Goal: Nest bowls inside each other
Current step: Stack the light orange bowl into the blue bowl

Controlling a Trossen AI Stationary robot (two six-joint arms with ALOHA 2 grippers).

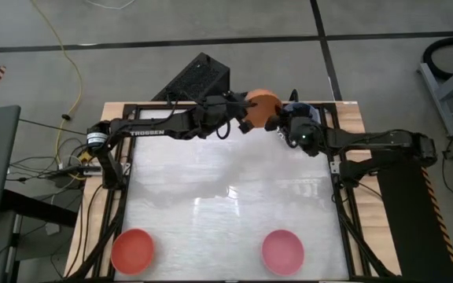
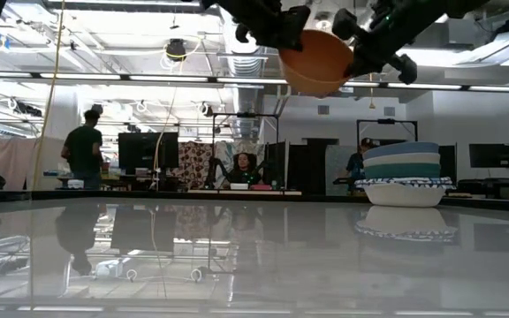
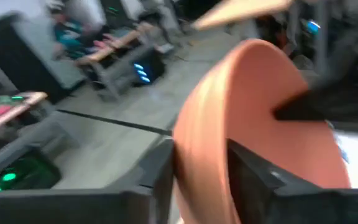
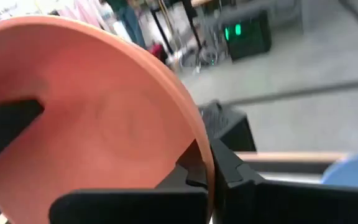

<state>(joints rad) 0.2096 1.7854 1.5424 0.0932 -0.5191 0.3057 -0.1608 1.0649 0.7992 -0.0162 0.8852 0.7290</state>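
An orange bowl point(image 2: 316, 60) hangs high above the table's far edge, between both grippers. My right gripper point(image 4: 209, 165) is shut on its rim on the side toward the table's right. My left gripper point(image 3: 201, 162) stands at the opposite rim, one finger on each side of the wall, fingers apart. Below, at the far right, a stack of bowls point(image 2: 402, 172) rests on the table: blue on top, teal under it, a white blue-patterned one at the bottom. A red bowl point(image 1: 132, 250) and a pink bowl point(image 1: 282, 251) sit on their bases at the near edge. My left gripper has the bowl's rim point(image 3: 197, 143) between its two parted fingers, one inside and one outside; whether they touch the wall I cannot tell. My right gripper pinches the bowl's rim point(image 4: 205, 149) between its two fingers, one inside and one outside. It comes roughly level from the table's right. The bowl is lifted clear, tipped steeply on its side, mouth toward the near edge.
A black box point(image 1: 195, 79) stands just beyond the far edge. The dark frame rails point(image 1: 343, 196) run along the table's sides. People and desks show in the room behind the table.
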